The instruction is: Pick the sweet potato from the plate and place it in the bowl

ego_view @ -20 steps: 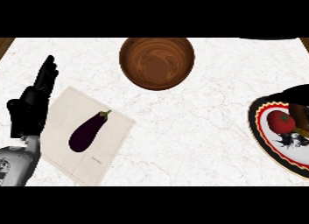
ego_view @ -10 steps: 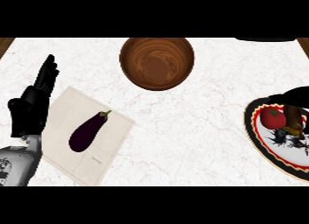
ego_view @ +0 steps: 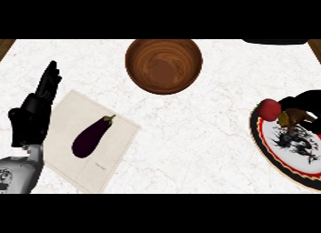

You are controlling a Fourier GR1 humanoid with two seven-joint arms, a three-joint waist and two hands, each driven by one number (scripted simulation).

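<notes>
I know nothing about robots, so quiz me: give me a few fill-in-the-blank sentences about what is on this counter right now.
1. The purple eggplant lies on a pale ____.
2. The wooden bowl holds ____.
3. The right hand is curled over the patterned ____.
4. The left hand rests open at the view's ____ side.

Missing words: mat; nothing; plate; left

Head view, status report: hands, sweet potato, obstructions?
Left hand open, resting. Right hand curled on orange-brown sweet potato over patterned plate. Brown wooden bowl unobstructed.
</notes>
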